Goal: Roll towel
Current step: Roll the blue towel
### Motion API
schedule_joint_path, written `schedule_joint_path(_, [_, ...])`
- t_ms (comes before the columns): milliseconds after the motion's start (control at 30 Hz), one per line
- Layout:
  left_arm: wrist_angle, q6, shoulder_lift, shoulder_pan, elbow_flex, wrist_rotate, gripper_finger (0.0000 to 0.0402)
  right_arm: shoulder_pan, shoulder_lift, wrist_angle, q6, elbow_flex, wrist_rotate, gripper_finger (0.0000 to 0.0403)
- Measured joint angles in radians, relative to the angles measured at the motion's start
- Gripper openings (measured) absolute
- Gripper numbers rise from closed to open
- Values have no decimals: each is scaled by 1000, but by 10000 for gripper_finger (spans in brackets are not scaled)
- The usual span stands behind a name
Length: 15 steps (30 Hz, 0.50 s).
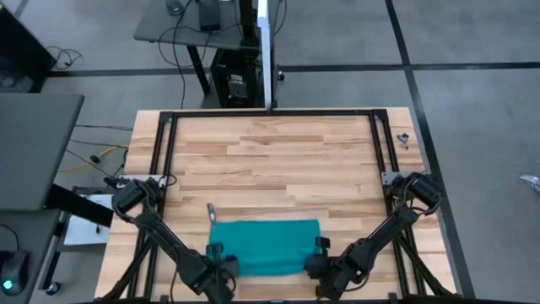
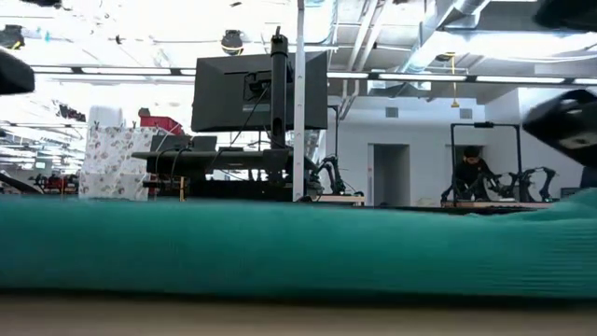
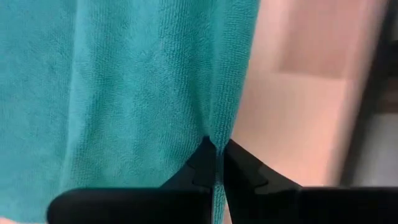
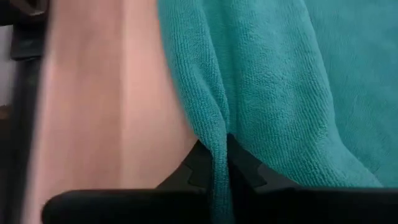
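1. The towel [image 1: 266,245] is spread flat on the wooden counter [image 1: 270,160], at about 6 o'clock, near the front edge.
2. The left hand [image 1: 218,256] is placed at the towel's 8 o'clock corner; its fingers [image 3: 199,168] are pressed together, pinching the towel's edge.
3. The right hand [image 1: 319,253] is placed at the towel's 4 o'clock corner; its fingers [image 4: 245,168] are pinched on a fold of the towel's edge.

No legible text or labels anywhere.
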Motion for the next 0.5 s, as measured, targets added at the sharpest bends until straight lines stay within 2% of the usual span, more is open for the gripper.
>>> schedule_joint_path(100, [181, -68, -71, 2, -113, 39, 1, 5, -5, 1, 37, -1, -35, 7])
schedule_joint_path(267, [387, -177, -204, 19, -340, 67, 0, -9, -8, 13, 65, -4, -81, 6])
schedule_joint_path(500, [437, -147, -361, 99, -488, 112, 0, -78, -82, 61, -7, -69, -217, 4])
